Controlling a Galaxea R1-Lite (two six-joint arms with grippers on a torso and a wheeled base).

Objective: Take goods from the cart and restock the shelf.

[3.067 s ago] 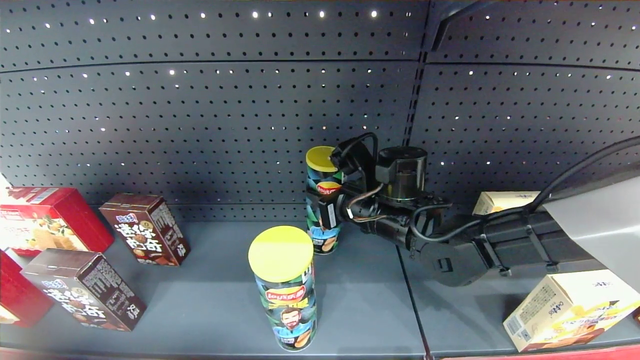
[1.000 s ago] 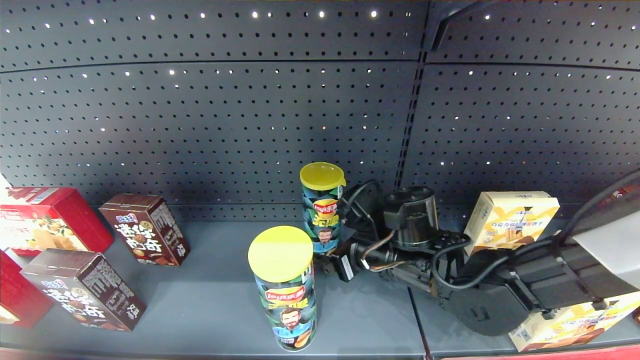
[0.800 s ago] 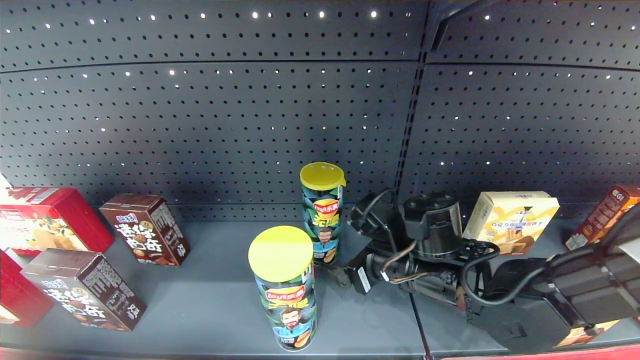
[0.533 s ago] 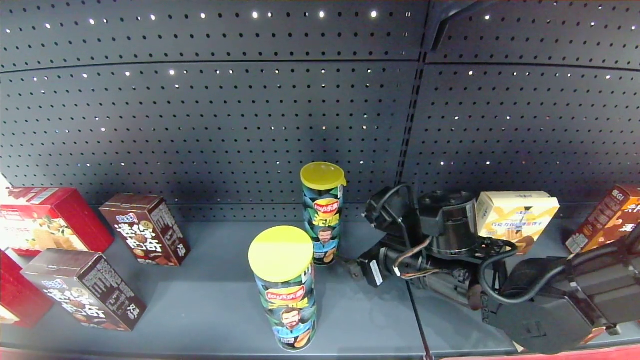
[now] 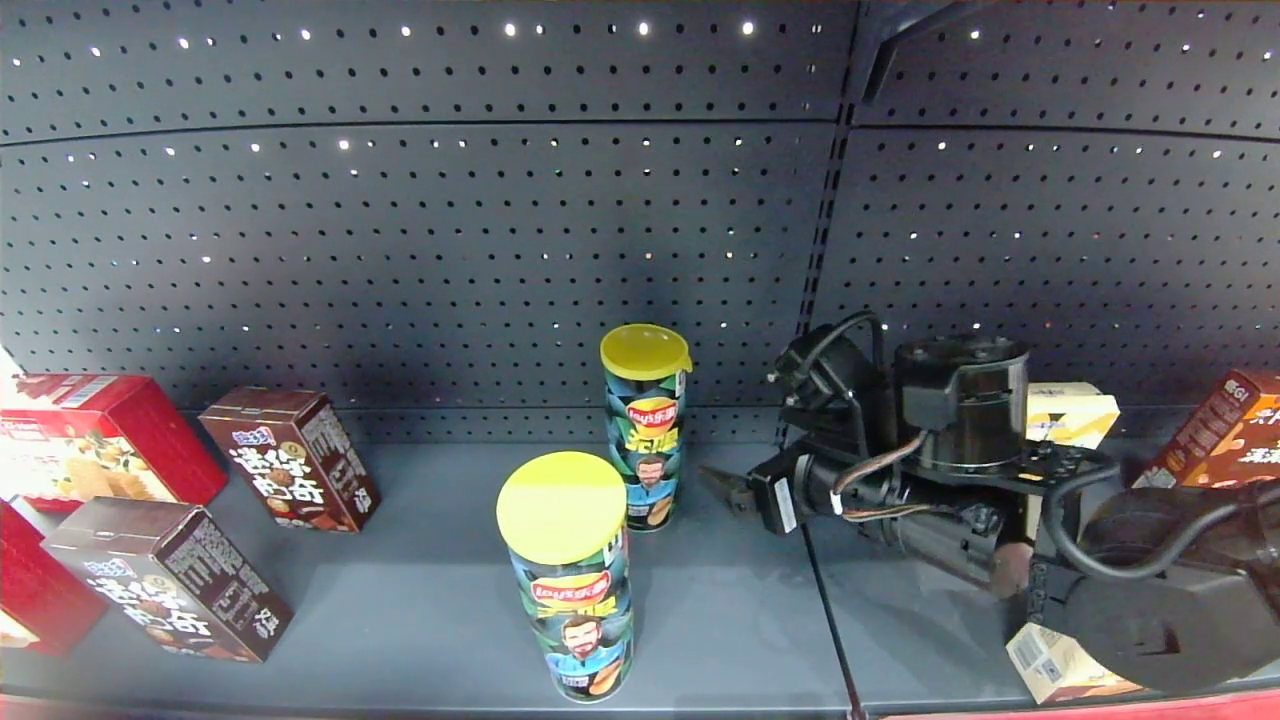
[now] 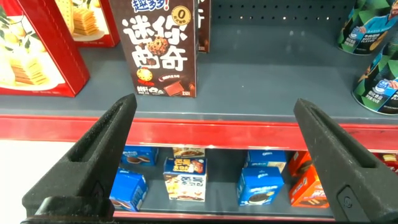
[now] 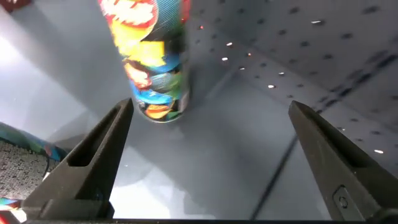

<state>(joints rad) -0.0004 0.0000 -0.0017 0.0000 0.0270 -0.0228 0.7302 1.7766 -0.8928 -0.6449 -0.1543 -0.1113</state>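
Two cans stand on the shelf (image 5: 420,600): front can (image 5: 568,570) and rear can (image 5: 646,425). Our right end effector (image 5: 722,487) hangs released just beside the rear can; our left end effector (image 6: 214,106) gapes too.

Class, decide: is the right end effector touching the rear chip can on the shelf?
Apart. The head view shows a strip of bare shelf between the right end effector and the rear chip can.

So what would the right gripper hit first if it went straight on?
Probably the rear chip can, near its base. The right gripper is open and aimed roughly at it, though the exact alignment is unclear.
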